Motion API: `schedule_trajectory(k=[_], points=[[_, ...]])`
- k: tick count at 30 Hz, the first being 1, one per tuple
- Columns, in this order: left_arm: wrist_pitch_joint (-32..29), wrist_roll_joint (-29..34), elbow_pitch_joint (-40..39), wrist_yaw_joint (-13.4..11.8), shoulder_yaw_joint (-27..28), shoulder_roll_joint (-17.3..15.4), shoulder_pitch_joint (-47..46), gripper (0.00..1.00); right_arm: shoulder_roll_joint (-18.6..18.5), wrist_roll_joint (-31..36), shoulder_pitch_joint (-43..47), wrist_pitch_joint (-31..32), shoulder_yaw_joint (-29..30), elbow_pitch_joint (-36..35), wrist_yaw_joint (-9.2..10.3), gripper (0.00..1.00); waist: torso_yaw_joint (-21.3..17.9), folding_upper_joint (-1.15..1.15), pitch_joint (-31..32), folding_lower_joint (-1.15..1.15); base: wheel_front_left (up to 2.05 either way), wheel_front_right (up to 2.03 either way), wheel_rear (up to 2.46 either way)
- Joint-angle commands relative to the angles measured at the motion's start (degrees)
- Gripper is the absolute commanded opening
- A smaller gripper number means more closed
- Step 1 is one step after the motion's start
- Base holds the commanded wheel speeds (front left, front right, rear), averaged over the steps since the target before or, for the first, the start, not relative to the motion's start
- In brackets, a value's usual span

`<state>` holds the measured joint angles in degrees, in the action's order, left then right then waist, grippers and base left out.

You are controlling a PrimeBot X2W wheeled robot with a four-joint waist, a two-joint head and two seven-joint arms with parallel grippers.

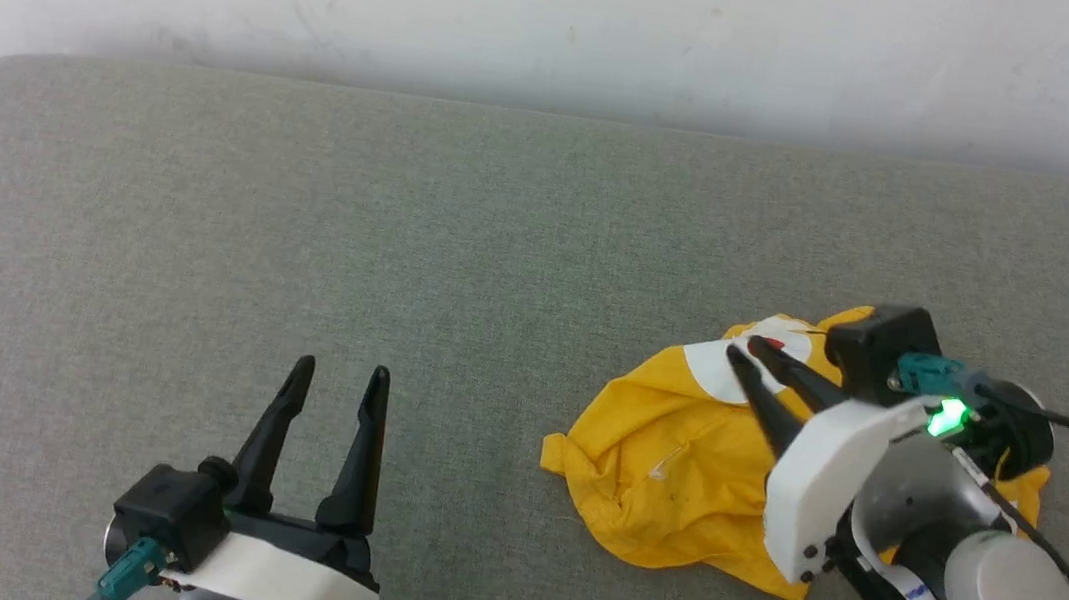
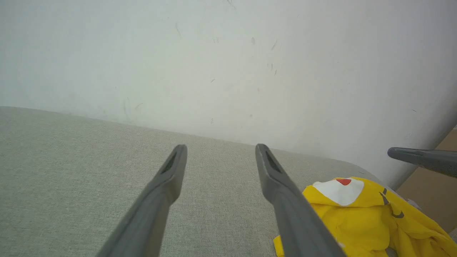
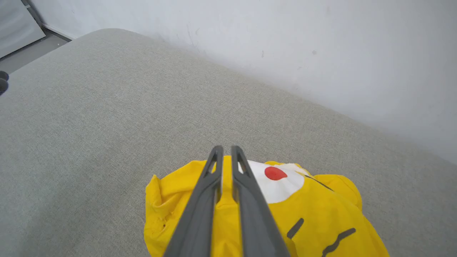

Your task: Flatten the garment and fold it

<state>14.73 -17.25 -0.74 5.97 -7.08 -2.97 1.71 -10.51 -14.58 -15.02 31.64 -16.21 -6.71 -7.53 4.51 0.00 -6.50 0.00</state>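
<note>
Some of the garment (image 1: 668,456) behind right end effector (image 1: 743,349), nearly pressed together; left end effector (image 1: 342,369) spread.

Soft, even light is filling all views, the white wall (image 1: 566,22) is washing out to glare, the grey table (image 1: 303,213) is taking only faint shadows, and their seam is blurring in the head view.

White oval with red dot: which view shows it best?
Right wrist view: the white oval is close, red dot clear. Left wrist view shows it smaller; in the head view the right gripper partly hides it.
</note>
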Motion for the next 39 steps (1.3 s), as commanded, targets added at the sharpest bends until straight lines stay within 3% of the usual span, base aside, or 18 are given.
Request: schedule_trajectory(k=[1,8,15,19,20,21,26,32,39], points=[[0.3,0.0,-0.1,-0.1,-0.2,0.1,0.1,1.0,0.5,0.2,1.9,-0.6,0.7,-0.5,0.04,1.0,-0.2,0.0,0.0,0.0,0.0,0.0,0.0],[0.3,-0.5,-0.5,-0.2,-0.4,0.1,-0.3,1.0,0.0,1.1,5.8,0.4,-0.3,3.3,0.04,1.0,1.6,0.0,-1.4,0.0,0.0,0.0,0.0],[0.3,-0.8,-0.5,0.1,-0.5,0.1,-2.5,1.0,-0.2,4.3,1.5,1.3,-3.9,15.1,0.04,1.0,5.7,0.0,-5.8,0.0,0.0,0.0,0.0],[0.3,-1.4,0.1,0.3,-0.6,0.1,-3.8,1.0,-0.2,5.5,-2.0,5.2,-6.7,21.6,0.04,0.96,7.7,0.0,-7.3,0.0,0.0,0.0,0.0],[0.3,-1.6,0.2,0.4,-0.5,0.1,-4.0,1.0,-0.2,5.5,-2.7,6.2,-7.5,22.4,0.04,0.24,8.0,0.0,-7.4,0.0,0.0,0.0,0.0],[0.3,-1.8,0.3,0.4,-0.4,0.1,-4.1,1.0,-0.3,5.2,-3.4,7.1,-8.4,22.8,0.04,0.0,8.2,0.0,-7.3,0.0,0.0,0.0,0.0],[0.3,-1.8,0.8,0.0,0.4,0.1,-3.6,1.0,-0.5,2.5,-5.7,6.7,-8.6,19.5,0.04,0.0,7.4,0.0,-5.3,0.0,0.0,0.0,0.0],[0.3,-1.0,0.1,-0.5,0.8,0.1,-2.2,1.0,-0.3,-0.4,-4.9,3.9,-7.4,10.2,0.04,0.0,4.4,0.0,-2.5,0.0,0.0,0.0,0.0],[0.3,-0.4,-0.8,-0.4,1.3,0.1,-2.1,1.0,1.4,-7.6,4.7,9.9,-13.4,-0.8,0.04,0.0,2.4,0.0,-3.1,0.0,0.0,0.0,0.0]])
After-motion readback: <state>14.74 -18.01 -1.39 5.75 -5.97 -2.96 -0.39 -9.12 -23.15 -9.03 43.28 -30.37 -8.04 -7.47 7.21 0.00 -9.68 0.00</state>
